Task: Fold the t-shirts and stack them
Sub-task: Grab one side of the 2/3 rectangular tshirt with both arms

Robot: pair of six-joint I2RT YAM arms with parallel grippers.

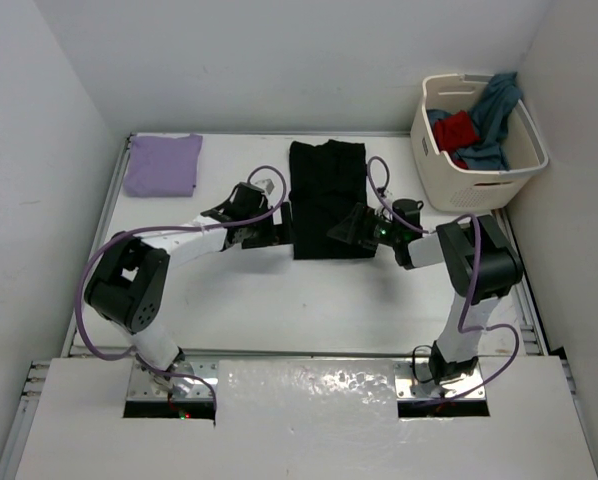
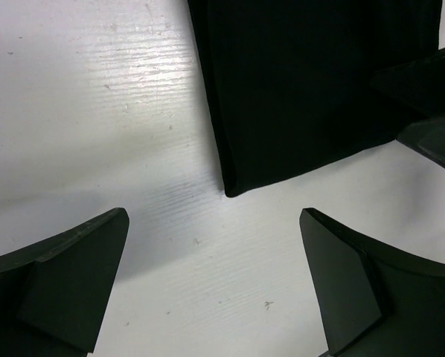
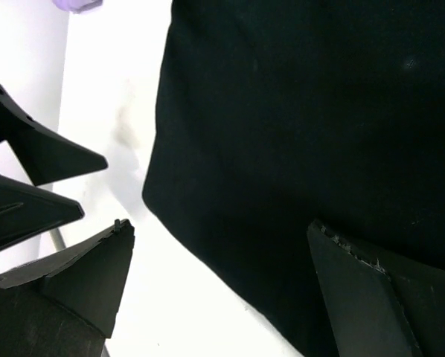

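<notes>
On the white worktop (image 1: pixel 279 300), toward the back and about the middle, lies the black t-shirt (image 1: pixel 327 198), folded into a long narrow strip that runs away from the arms. Its near end is flanked by both arms.

The left hand (image 1: pixel 275 222) sits just beside the strip's left edge with its fingers spread wide. In the left wrist view the shirt's near left corner points into the gap between them, and it holds nothing. The right hand (image 1: pixel 349 228) is at the near right corner, also spread wide and pinching nothing. In its own wrist view one finger is over the black cloth and the other over bare worktop. Whether either hand touches the cloth, I cannot tell.

Farther out, the lavender t-shirt (image 1: pixel 162 165) lies folded flat in the far left corner, well apart from the black one. At the far right stands the cream laundry basket (image 1: pixel 474 182). The red t-shirt (image 1: pixel 456 130) is bunched inside it, and the teal t-shirt (image 1: pixel 494 115) is heaped beside the red, with part draped over the back rim.
</notes>
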